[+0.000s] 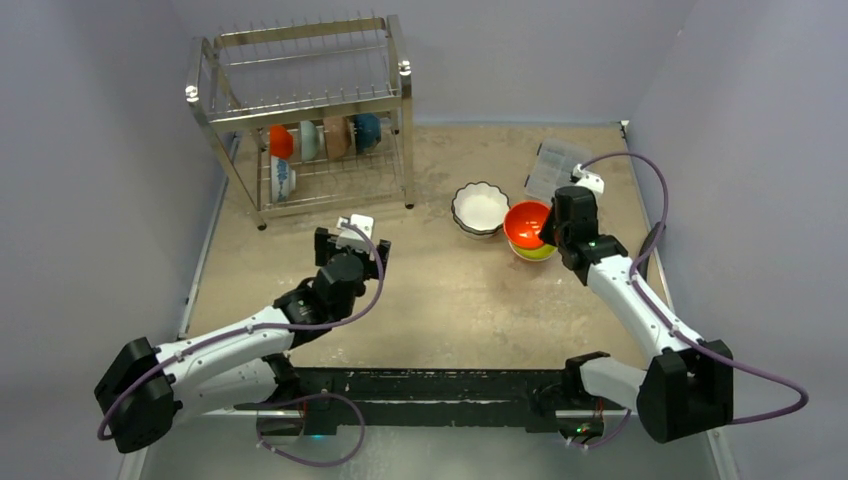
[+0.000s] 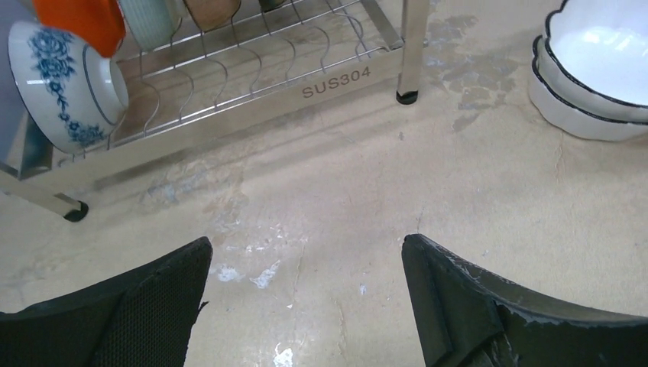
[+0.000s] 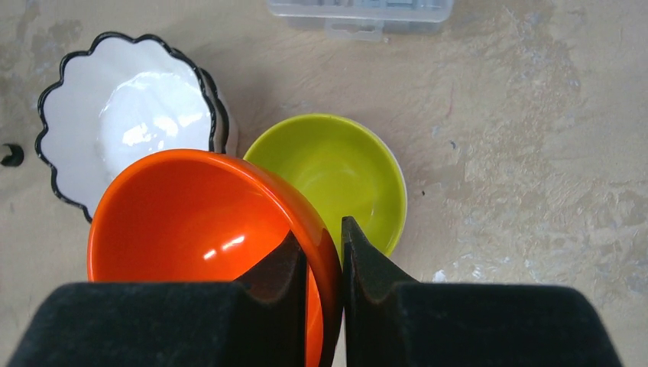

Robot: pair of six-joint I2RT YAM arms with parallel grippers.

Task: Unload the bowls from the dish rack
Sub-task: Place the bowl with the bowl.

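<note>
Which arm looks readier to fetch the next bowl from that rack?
Probably left: the left claw is open, empty and facing the dish rack, near the blue-patterned bowl. The right claw is shut on the orange bowl.

Left claw [image 2: 306, 243] spread wide, right claw [image 3: 322, 237] clamped.

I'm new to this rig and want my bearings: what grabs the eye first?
The orange bowl, pinched by its rim in the right pincer, hangs tilted over a yellow-green bowl beside the white scalloped bowls. Far left, the steel dish rack holds five more bowls on edge.
</note>
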